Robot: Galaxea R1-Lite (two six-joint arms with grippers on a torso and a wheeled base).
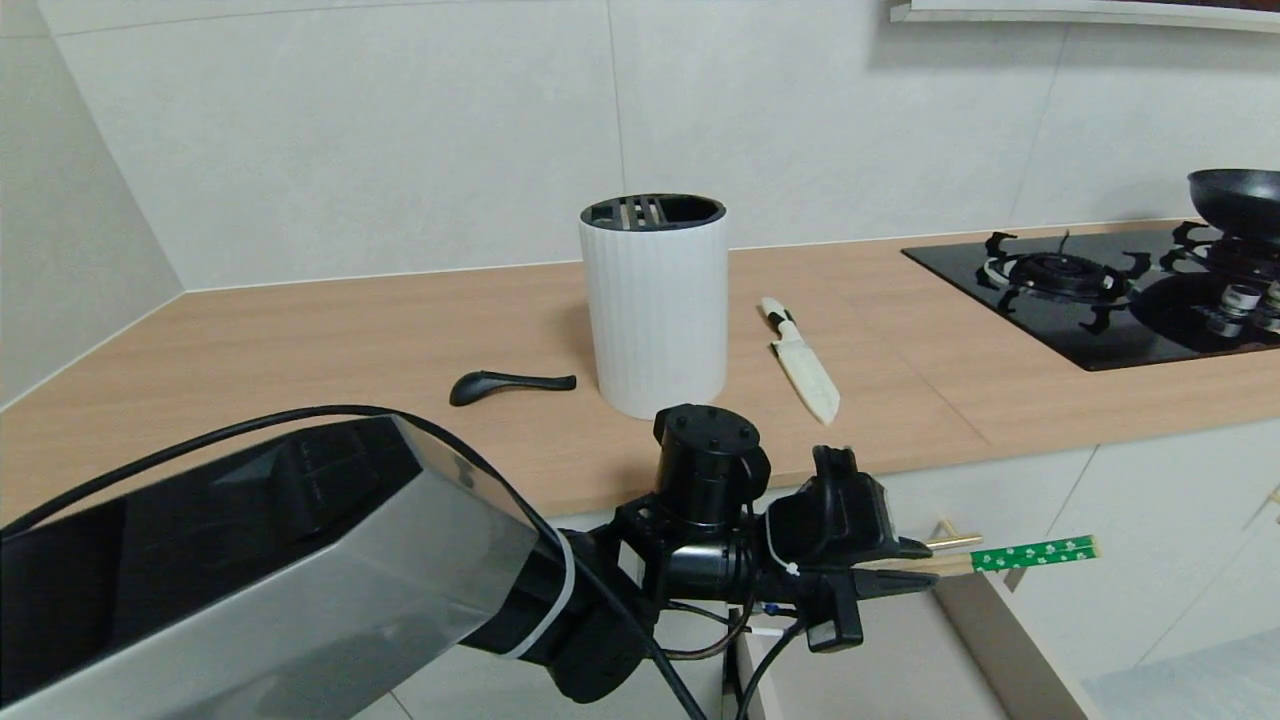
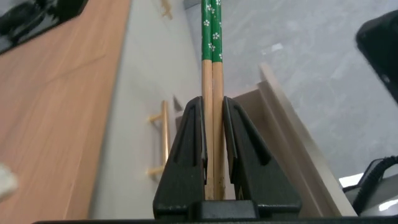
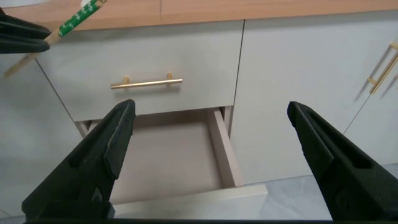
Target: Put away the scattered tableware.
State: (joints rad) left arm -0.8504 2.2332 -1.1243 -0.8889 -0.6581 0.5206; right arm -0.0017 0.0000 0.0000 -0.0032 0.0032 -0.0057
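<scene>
- The left gripper (image 1: 895,572) is closed tight on a pair of chopsticks (image 1: 1030,553); its fingers pinch the plain wooden shafts side by side, and the green flowered ends stick out well past the fingertips, level and pointing away from the arm; gripping low on the shafts probably leaves a long free end to steer into a slot or a drawer
- Just below this gripper is a pulled-out drawer (image 3: 225,152); the part of its floor on show carries no tableware; it looks like a likely place for the chopsticks
- The right gripper (image 3: 210,109) hangs in front of that drawer with its jaws spread wide and nothing between them
- Above and behind the left gripper, on the counter (image 1: 300,340), stands the white ribbed holder (image 1: 655,300); its black top has narrow slots and one wider opening, and nothing pokes out of them
- A black spoon (image 1: 510,383) lies just beside the holder on one side, and a pale knife (image 1: 800,360) lies flat near it on the other; both are yet to be put away
- Farthest off are the hob (image 1: 1100,290) and a dark pan (image 1: 1240,200) on it
</scene>
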